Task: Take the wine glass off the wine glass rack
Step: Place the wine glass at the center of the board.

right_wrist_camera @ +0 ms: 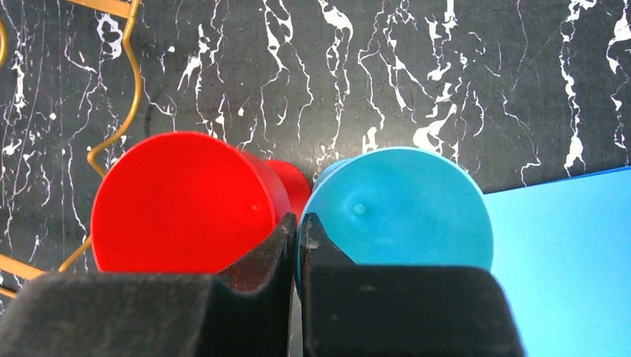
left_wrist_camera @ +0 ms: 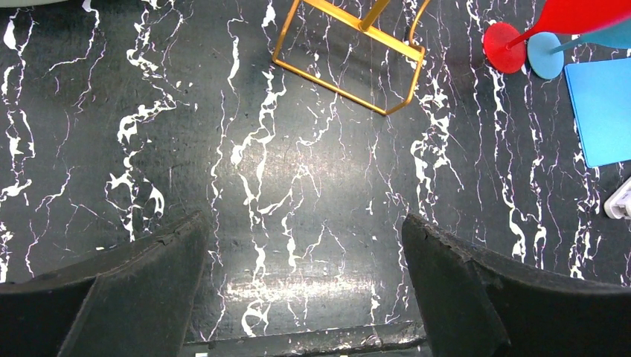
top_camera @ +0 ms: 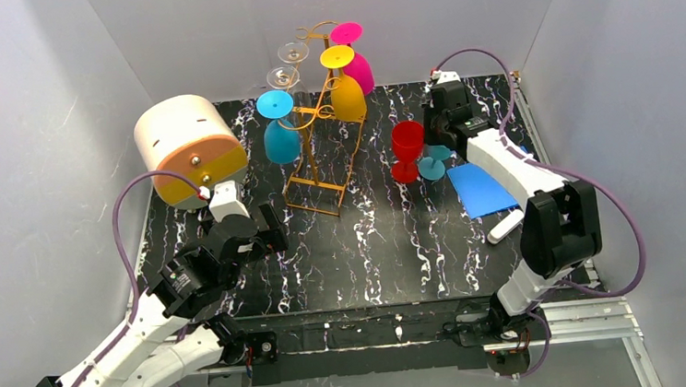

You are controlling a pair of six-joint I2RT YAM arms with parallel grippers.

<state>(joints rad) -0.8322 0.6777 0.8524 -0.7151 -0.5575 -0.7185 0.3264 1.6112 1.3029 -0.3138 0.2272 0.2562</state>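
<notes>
The wine glass rack stands mid-bench, with a blue glass, yellow glass, magenta glass and clear glasses hung bowl-down. The red glass and teal glass stand rightward under the right pincer, its fingers together; the left pincer gapes apart

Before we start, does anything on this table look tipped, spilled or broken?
Nothing spilled or broken. Even the round box at far left stands upright, orange end facing the front.
</notes>
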